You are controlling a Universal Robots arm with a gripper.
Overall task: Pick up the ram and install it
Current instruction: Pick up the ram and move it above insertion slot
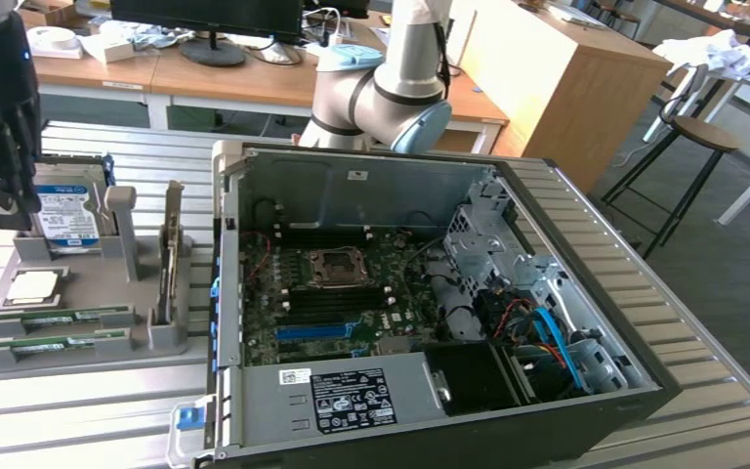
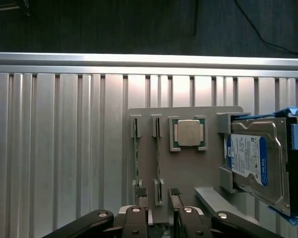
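Observation:
Two ram sticks, thin green boards, stand on edge in the slots of a grey holder tray (image 1: 75,366). One ram stick (image 1: 62,316) (image 2: 135,158) sits beside the other ram stick (image 1: 50,342) (image 2: 158,158). My black gripper (image 1: 4,195) (image 2: 157,194) hangs above the tray, well clear of it, at the exterior view's left. It is open with nothing between its fingertips (image 2: 140,192), and in the wrist view the gap lines up with the second stick. The open computer case (image 1: 636,322) lies to the right, its motherboard (image 1: 336,303) exposed.
A silver hard drive (image 1: 69,210) (image 2: 253,163) with a blue-white label and a square processor chip (image 1: 36,285) (image 2: 188,133) share the tray. A tall card (image 1: 169,264) stands in the tray beside the case wall. The ribbed metal table (image 2: 59,148) ends at a dark floor.

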